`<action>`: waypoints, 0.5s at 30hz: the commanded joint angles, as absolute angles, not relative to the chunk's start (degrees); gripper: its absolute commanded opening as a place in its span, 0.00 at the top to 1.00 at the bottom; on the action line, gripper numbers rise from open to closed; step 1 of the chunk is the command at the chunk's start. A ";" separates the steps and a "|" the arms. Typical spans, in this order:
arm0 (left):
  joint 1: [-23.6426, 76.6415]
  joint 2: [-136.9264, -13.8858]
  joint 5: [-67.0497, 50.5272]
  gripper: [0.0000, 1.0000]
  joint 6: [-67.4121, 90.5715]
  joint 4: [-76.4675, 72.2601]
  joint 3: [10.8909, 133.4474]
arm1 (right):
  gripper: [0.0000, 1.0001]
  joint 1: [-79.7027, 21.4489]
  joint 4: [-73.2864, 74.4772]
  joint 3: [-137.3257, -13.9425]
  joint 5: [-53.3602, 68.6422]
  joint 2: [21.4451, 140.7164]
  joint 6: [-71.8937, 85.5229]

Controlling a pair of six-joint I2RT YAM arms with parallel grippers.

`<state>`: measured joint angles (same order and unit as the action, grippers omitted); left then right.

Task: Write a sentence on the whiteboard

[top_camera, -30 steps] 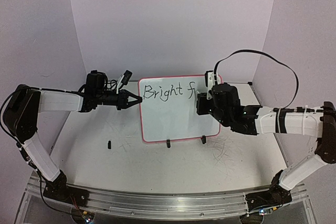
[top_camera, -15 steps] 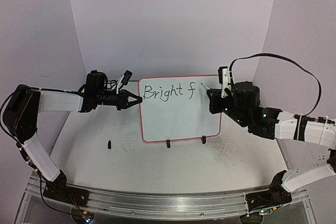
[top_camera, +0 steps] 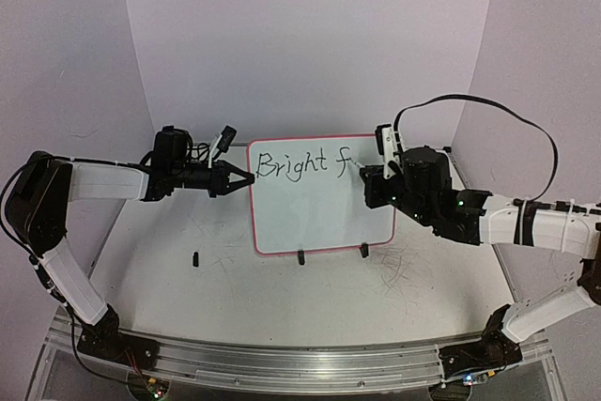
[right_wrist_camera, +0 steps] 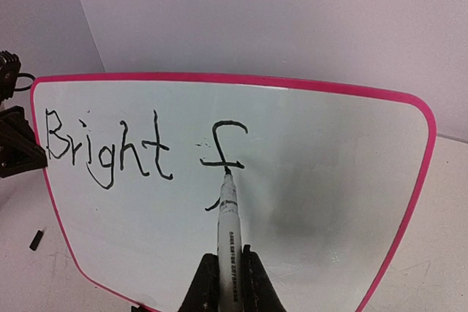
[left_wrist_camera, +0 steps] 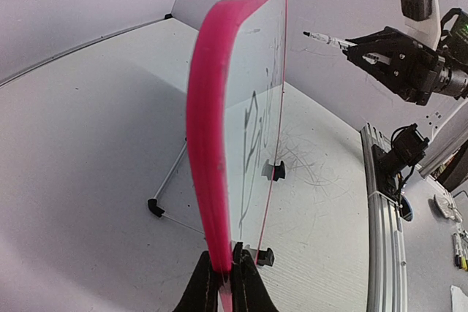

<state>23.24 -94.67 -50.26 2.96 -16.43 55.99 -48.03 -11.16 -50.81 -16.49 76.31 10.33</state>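
Across the glossy, round-cornered whiteboard point(right_wrist_camera: 329, 180): a thin, uneven sentence point(right_wrist_camera: 110, 150).

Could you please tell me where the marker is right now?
In the right wrist view the marker sits in the right gripper at bottom centre, its tip at the "f" on the whiteboard.

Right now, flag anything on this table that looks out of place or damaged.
Thin dark scribbles mar the table by the right end of the whiteboard, and a small black piece lies loose to its left, apart from the board's feet. Otherwise nothing stands out.
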 commanded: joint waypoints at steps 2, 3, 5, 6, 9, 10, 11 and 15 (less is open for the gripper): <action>22.94 -92.59 -47.71 1.00 0.09 -19.17 56.56 | 1.00 -48.18 -11.82 -52.43 -15.47 76.68 9.11; 22.94 -92.57 -47.65 1.00 0.09 -19.10 56.60 | 1.00 -48.17 -11.78 -52.47 -15.42 76.80 9.06; 22.94 -92.50 -47.66 1.00 0.09 -19.07 56.60 | 1.00 -48.21 -11.91 -52.47 -15.11 76.82 8.62; 22.94 -92.47 -47.66 1.00 0.09 -19.02 56.62 | 1.00 -48.19 -12.00 -52.49 -15.13 76.86 8.34; 22.94 -92.36 -47.74 1.00 0.09 -18.92 56.69 | 1.00 -48.18 -12.05 -52.48 -16.56 76.97 8.10; 22.94 -92.28 -47.70 1.00 0.09 -18.89 56.67 | 1.00 -48.17 -12.20 -52.09 -18.55 76.51 8.58; 22.94 -92.23 -47.65 1.00 0.09 -18.85 56.64 | 1.00 -48.14 -12.49 -51.54 -20.45 75.82 8.90; 22.94 -92.22 -47.52 1.00 0.09 -18.62 56.71 | 1.00 -48.11 -12.97 -51.91 -20.05 75.54 7.21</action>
<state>23.24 -94.67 -50.23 2.96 -16.38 55.99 -48.03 -11.13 -50.78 -17.96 76.66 8.90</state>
